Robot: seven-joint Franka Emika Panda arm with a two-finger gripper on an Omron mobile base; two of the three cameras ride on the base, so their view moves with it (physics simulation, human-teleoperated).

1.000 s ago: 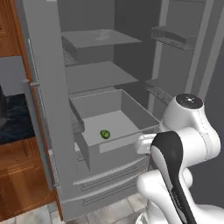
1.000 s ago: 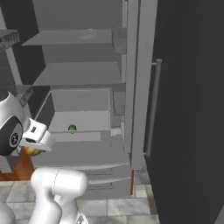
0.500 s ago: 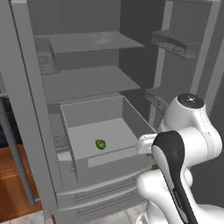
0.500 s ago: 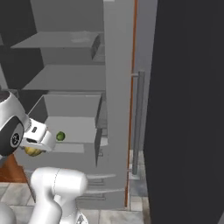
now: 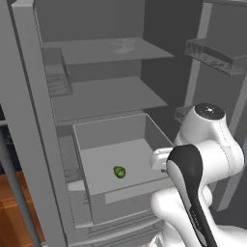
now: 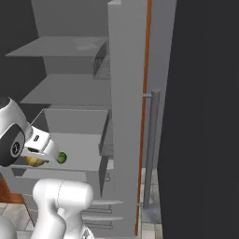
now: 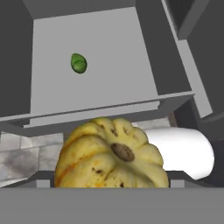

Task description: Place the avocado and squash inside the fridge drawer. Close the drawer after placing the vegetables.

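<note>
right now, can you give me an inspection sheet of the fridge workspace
surface: fridge drawer pulled out, floor bare apart from the avocado
job's things: avocado on the drawer floor; squash held close under the hand, outside the drawer's front panel
clutter: nothing seen
grippers: gripper carries the squash, fingers hidden
cables: nothing seen
surroundings: grey shelves above the drawer, fridge door open

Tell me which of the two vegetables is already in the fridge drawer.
The avocado, the small green lump lying on the floor of the fridge drawer. The yellow squash is outside it, in front of the front panel, at the end effector.
</note>
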